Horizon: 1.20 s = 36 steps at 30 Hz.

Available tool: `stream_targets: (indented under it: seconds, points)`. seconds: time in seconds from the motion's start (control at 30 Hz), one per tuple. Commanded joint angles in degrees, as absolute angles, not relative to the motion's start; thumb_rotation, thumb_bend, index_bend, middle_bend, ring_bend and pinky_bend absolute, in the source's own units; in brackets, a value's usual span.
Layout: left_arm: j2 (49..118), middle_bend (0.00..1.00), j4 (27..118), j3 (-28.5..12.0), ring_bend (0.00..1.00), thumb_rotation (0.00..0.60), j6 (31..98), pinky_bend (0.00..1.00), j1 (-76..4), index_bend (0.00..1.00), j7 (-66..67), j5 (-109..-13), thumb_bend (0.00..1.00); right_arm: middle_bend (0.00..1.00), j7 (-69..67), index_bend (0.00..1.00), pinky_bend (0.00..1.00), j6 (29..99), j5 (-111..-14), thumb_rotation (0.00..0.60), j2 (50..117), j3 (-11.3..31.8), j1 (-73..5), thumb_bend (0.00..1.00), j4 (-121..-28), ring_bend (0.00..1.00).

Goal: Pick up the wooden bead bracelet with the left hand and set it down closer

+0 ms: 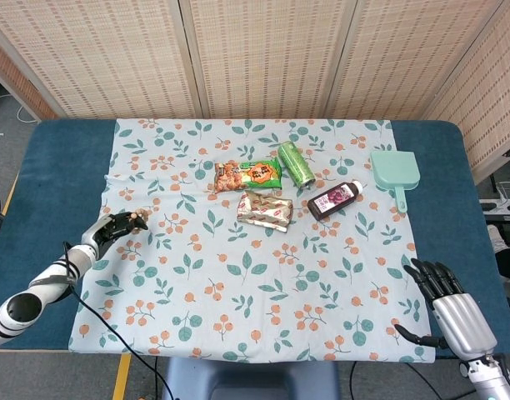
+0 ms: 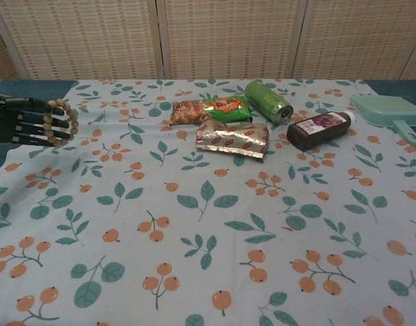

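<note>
Presently: wooden bead bracelet (image 2: 60, 123), light, loose-strung, rigid smooth beads; looped over left hand (image 2: 24, 122) fingers; best hooked through its loop.

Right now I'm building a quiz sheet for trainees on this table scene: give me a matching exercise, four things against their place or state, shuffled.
Things:
1. wooden bead bracelet
2. green can
3. mint dustpan
4. right hand

Places or states:
A. lying on its side beside the snack bag
B. looped over the fingers of the left hand
C. empty, fingers spread, at the near right corner
D. far right of the tablecloth, handle toward the robot

Pairs: 1-B, 2-A, 3-D, 4-C
</note>
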State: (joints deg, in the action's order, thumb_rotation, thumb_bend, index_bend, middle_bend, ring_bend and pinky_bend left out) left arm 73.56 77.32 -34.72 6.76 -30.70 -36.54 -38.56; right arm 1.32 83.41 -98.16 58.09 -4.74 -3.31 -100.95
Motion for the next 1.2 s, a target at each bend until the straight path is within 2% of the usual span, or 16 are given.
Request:
stream_targets:
  seconds: [0.03, 0.27, 0.4, 0.43, 0.57, 0.73, 0.87, 0.97, 1.07, 1.13, 1.2]
  points:
    - [73.61, 0.46, 77.31, -34.18, 0.22, 0.559, 6.97, 0.00, -30.15, 0.53, -36.75, -38.93, 0.63, 0.00, 1.29, 0.00, 0.00, 83.42, -98.11, 0.319, 58.12, -4.73, -3.29, 0.15, -100.95, 0.00]
    - [74.30, 0.46, 77.03, -35.04, 0.22, 0.536, 6.33, 0.00, -29.03, 0.53, -37.47, -40.44, 0.63, 0.00, 1.31, 0.00, 0.00, 83.48, -98.21, 0.319, 58.18, -4.80, -3.22, 0.15, -100.87, 0.00]
    - [74.55, 0.46, 76.84, -35.54, 0.22, 0.437, 6.01, 0.00, -28.80, 0.53, -37.72, -41.07, 0.66, 0.00, 1.37, 0.00, 0.00, 83.50, -98.25, 0.320, 58.19, -4.78, -3.22, 0.15, -100.87, 0.00]
    - [74.51, 0.46, 76.83, -35.59, 0.22, 0.431, 5.83, 0.00, -28.95, 0.54, -37.76, -41.19, 0.68, 0.00, 1.41, 0.00, 0.00, 83.47, -98.20, 0.320, 58.21, -4.76, -3.23, 0.15, -100.87, 0.00]
    - [74.06, 0.46, 76.90, -35.39, 0.22, 0.477, 5.31, 0.00, -29.90, 0.55, -38.44, -40.65, 0.81, 0.00, 1.43, 0.00, 0.00, 83.42, -98.23, 0.319, 58.23, -4.78, -3.24, 0.15, -100.90, 0.00]
    - [73.24, 0.46, 77.16, -34.38, 0.22, 0.499, 5.49, 0.00, -31.27, 0.57, -39.40, -39.48, 0.90, 0.00, 1.38, 0.00, 0.00, 83.51, -98.28, 0.319, 58.16, -4.78, -3.22, 0.15, -100.92, 0.00]
    - [72.56, 0.47, 77.52, -33.25, 0.22, 0.561, 5.85, 0.00, -32.20, 0.57, -39.52, -39.13, 1.00, 0.00, 1.33, 0.00, 0.00, 83.66, -98.35, 0.320, 58.14, -4.76, -3.18, 0.15, -100.91, 0.00]
    - [72.12, 0.47, 78.02, -32.55, 0.22, 0.569, 6.08, 0.00, -32.55, 0.56, -39.53, -39.09, 1.00, 0.00, 1.32, 0.00, 0.00, 83.73, -98.34, 0.320, 58.13, -4.75, -3.13, 0.16, -100.93, 0.00]
    - [72.00, 0.46, 78.69, -32.46, 0.22, 0.552, 6.53, 0.00, -32.30, 0.53, -39.50, -39.42, 0.99, 0.00, 1.34, 0.00, 0.00, 83.72, -98.37, 0.319, 58.13, -4.79, -3.12, 0.16, -100.94, 0.00]
    - [72.14, 0.46, 78.88, -32.75, 0.22, 0.487, 6.62, 0.00, -31.90, 0.52, -39.79, -39.48, 0.91, 0.00, 1.33, 0.00, 0.00, 83.68, -98.39, 0.319, 58.10, -4.80, -3.13, 0.16, -100.96, 0.00]
    - [72.38, 0.45, 78.84, -33.12, 0.22, 0.447, 6.69, 0.00, -31.42, 0.51, -39.91, -39.80, 0.81, 0.00, 1.35, 0.00, 0.00, 83.61, -98.39, 0.320, 58.10, -4.80, -3.16, 0.16, -100.97, 0.00]
